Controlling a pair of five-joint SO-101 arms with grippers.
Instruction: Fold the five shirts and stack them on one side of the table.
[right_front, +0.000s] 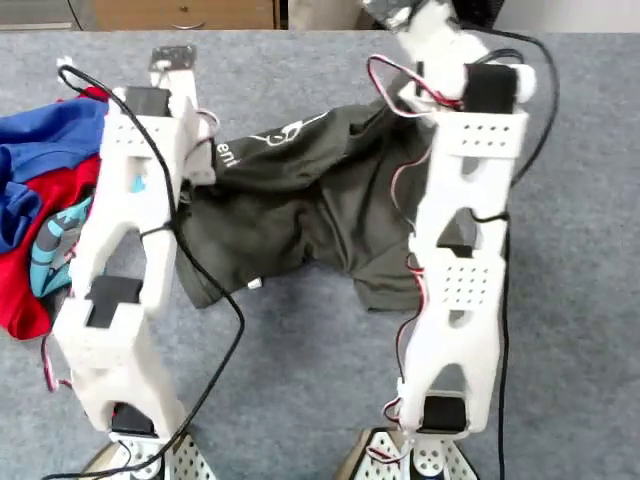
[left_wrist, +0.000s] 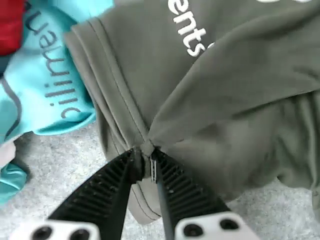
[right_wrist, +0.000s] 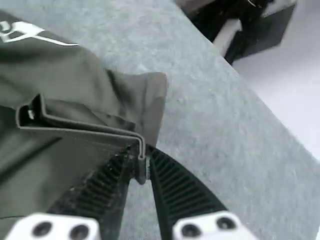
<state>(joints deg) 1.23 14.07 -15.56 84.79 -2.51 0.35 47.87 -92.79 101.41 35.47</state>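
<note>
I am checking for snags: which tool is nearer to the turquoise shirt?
Left. The left tool grips the dark shirt at an edge just beside the turquoise shirt; the right tool grips the same shirt on its far side.

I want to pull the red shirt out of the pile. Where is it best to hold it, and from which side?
Grip the red shirt at its near corner, probably: it lies bare on the table. Come from the arm-base side, since the blue shirt covers its far part and the turquoise shirt lies on its middle.
</note>
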